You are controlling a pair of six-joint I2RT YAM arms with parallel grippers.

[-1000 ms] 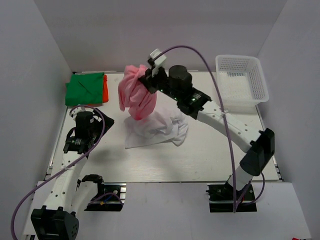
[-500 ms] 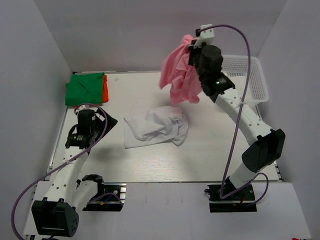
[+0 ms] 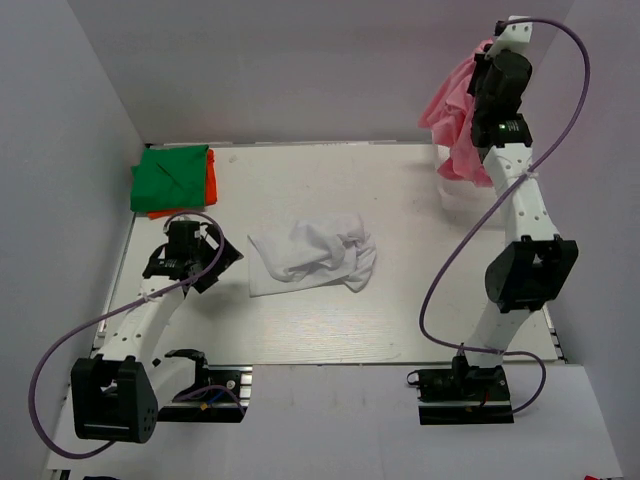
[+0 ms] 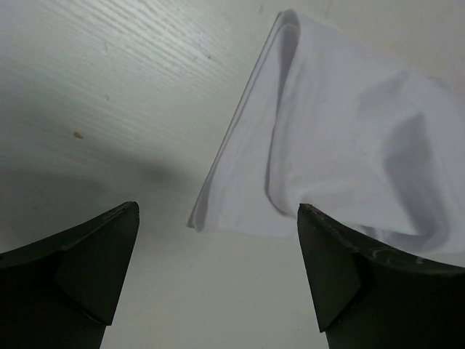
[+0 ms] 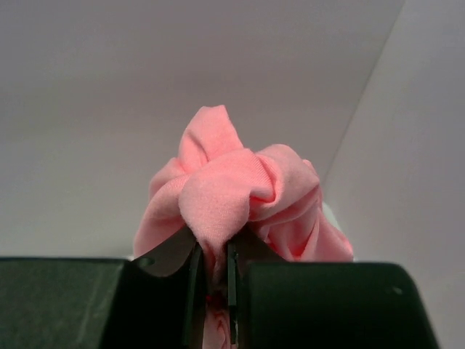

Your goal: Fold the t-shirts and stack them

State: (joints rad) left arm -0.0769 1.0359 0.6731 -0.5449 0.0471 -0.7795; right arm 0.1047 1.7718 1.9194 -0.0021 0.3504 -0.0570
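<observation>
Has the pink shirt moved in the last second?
Yes. The right hand carried the pink shirt rightward and farther back, away from the white shirt.

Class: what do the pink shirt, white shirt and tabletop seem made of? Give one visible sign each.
Pink shirt: soft matte knit cloth, probably cotton; bunched folds. White shirt: similar matte cloth; limp creases. Tabletop: white-painted wood or laminate; faint grain lines.

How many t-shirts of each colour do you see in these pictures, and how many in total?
green t-shirt: 1
orange t-shirt: 1
white t-shirt: 1
pink t-shirt: 1
Total: 4
</observation>
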